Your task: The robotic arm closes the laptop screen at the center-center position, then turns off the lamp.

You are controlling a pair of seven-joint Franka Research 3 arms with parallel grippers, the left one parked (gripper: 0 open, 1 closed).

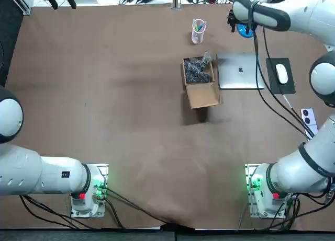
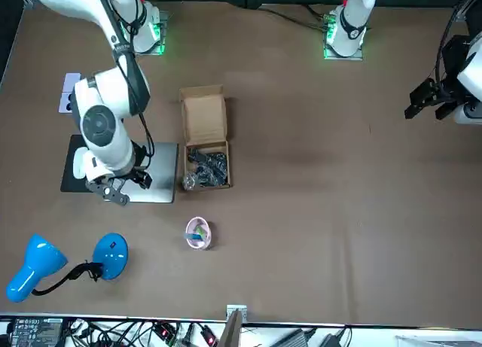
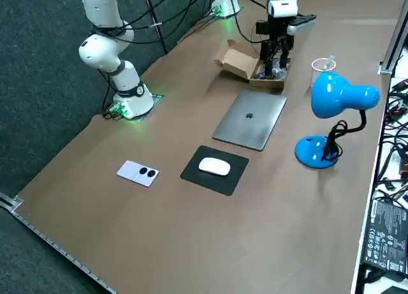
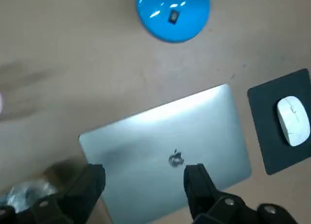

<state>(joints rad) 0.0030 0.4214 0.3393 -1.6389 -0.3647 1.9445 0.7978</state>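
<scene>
Laptop (image 1: 241, 70) lid flat, shut. Right gripper (image 4: 144, 173) hangs over it, fingers apart and empty, likely freed for the lamp (image 4: 172, 12) switch at laptop's 12 o'clock.

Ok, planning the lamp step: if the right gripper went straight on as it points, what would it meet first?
Probably the closed laptop: in the wrist view the open right gripper points down at its lid. How far above it the gripper hangs is unclear.
</scene>
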